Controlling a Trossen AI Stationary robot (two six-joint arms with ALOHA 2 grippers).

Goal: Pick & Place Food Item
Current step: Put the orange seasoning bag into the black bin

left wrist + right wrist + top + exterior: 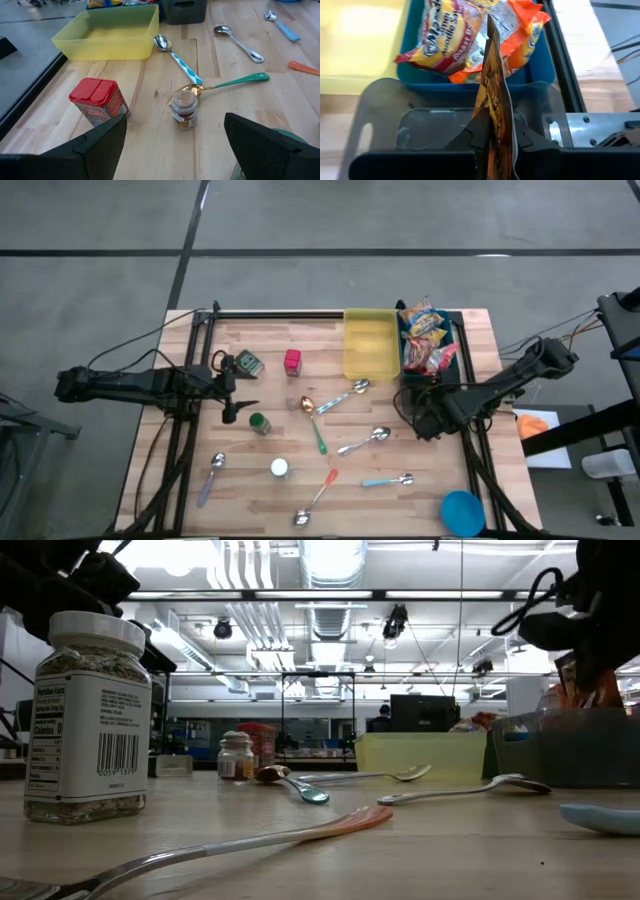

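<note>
My right gripper [495, 136] is shut on a brown-and-orange food packet [493, 90], seen edge-on. It sits at the table's right side [425, 408], just over an empty grey bin [380, 110]. Beyond the grey bin stands a blue bin [542, 75] with several noodle packets [450, 35] lying in it. A yellow bin [368, 345], also empty, stands left of the blue one. My left gripper [232, 408] waits open at the table's left, its fingers apart over bare wood [175, 137]. My right gripper pinches the packet's flat faces [496, 125] between its two fingers. The fingers slant downward toward the bins. The packet stands on edge and sticks out past the fingertips [479, 131] over the grey bin. In the low view its orange part [590, 690] shows above the bin's rim.
Several spoons [365, 442] lie scattered over the middle of the table. A red tin [292, 361], small spice jars [259, 422] and a white-lidded jar [279, 468] stand among them. A blue bowl [462, 510] sits at the near right corner. A black frame rail [300, 314] borders the table.
</note>
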